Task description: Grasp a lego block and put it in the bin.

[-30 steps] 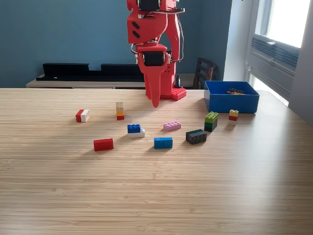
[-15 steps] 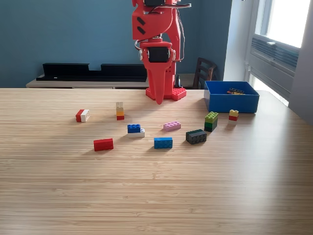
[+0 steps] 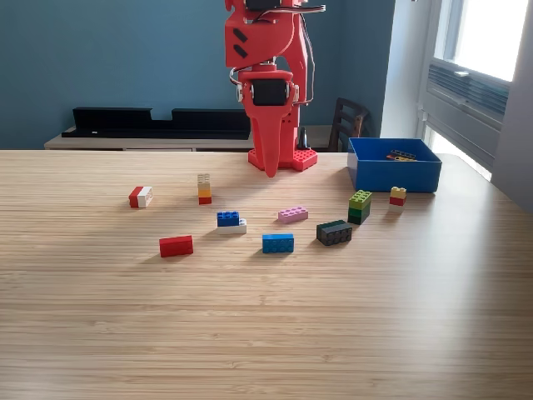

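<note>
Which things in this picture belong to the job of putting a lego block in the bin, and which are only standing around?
For the job:
- gripper, red, above the table, holding nothing
- blue bin, some blocks already inside
- loose blocks: red, blue, pink, black

Only standing around:
- dark chair behind the table
- black shelf at the wall

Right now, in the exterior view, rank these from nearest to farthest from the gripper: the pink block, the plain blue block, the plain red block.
From the gripper:
1. Pink block, just below, slightly toward the view's right.
2. Blue block, farther toward the camera.
3. Red block, toward the view's left and front.
</note>
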`<state>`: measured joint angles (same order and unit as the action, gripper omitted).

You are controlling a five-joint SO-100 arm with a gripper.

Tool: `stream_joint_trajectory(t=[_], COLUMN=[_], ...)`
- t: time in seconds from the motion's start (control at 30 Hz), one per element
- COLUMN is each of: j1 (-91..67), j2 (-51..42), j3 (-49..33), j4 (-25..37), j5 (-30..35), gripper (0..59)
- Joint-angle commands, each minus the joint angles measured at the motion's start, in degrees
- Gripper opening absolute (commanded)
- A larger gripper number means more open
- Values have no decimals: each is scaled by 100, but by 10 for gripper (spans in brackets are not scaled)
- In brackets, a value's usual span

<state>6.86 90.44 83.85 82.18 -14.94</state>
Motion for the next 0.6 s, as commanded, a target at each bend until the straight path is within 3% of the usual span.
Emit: stream_joint_trajectory(t=[0.03, 0.6], j1=[114, -220], j2=[299, 290], j3=[-281, -202], j4=[-26, -44], j5=[53, -26], gripper=[271, 291])
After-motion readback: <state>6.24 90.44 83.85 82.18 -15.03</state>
